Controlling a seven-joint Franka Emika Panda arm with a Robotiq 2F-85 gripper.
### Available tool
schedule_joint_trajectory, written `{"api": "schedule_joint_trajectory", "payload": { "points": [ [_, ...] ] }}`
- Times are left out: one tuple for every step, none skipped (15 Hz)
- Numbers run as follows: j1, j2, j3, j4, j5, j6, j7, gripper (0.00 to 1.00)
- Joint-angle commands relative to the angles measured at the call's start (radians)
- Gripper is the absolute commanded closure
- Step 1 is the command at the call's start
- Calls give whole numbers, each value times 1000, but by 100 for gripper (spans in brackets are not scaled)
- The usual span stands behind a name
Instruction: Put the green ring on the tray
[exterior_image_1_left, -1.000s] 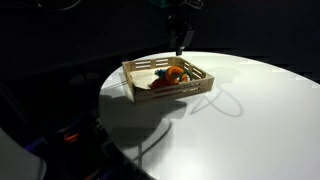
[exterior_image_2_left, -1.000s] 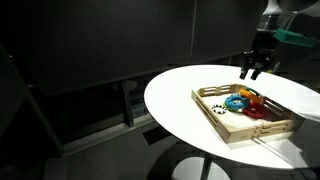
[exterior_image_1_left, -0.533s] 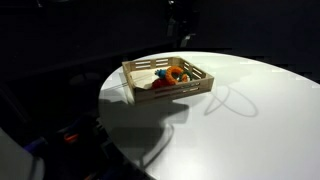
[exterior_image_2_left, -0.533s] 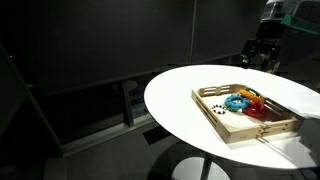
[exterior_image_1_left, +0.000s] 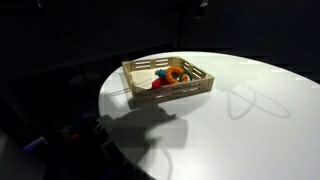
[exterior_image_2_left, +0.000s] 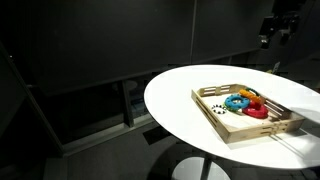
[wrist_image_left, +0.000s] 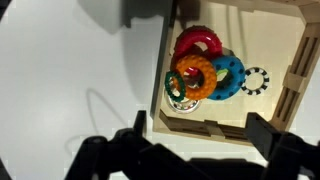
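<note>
white table top (wrist_image_left: 70, 80) fills the left of my wrist view. next comes the light-wood tray (wrist_image_left: 158, 70), with its slatted wall on the far right. the green ring (wrist_image_left: 171, 85) lies inside the tray, against its left wall, partly lying over the orange ring (wrist_image_left: 197, 77). a red ring (wrist_image_left: 197, 42) sits just above those two, and a blue ring (wrist_image_left: 229, 75) touches the orange one on its right. a small black-and-white beaded ring (wrist_image_left: 256, 80) lies beside the blue. the gripper (wrist_image_left: 190, 160) is spread wide with nothing between its fingers. in an exterior view the gripper (exterior_image_2_left: 277, 25) hangs high over the far side of the table, well apart from the tray (exterior_image_2_left: 232, 133).
</note>
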Motion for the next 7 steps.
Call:
{"api": "schedule_joint_trajectory", "payload": {
  "points": [
    [-9,-56,12,32,-96,-42,50,0],
    [-9,-68,12,34,-108,-41,53,0],
    [-10,-80,12,36,-116,-41,57,0],
    [-11,-89,12,36,-120,-40,60,0],
    [-11,-97,10,37,-116,-40,59,0],
    [-7,-80,7,21,-96,-15,36,0],
    [-8,-89,7,21,-96,-15,36,0]
  ]
}}
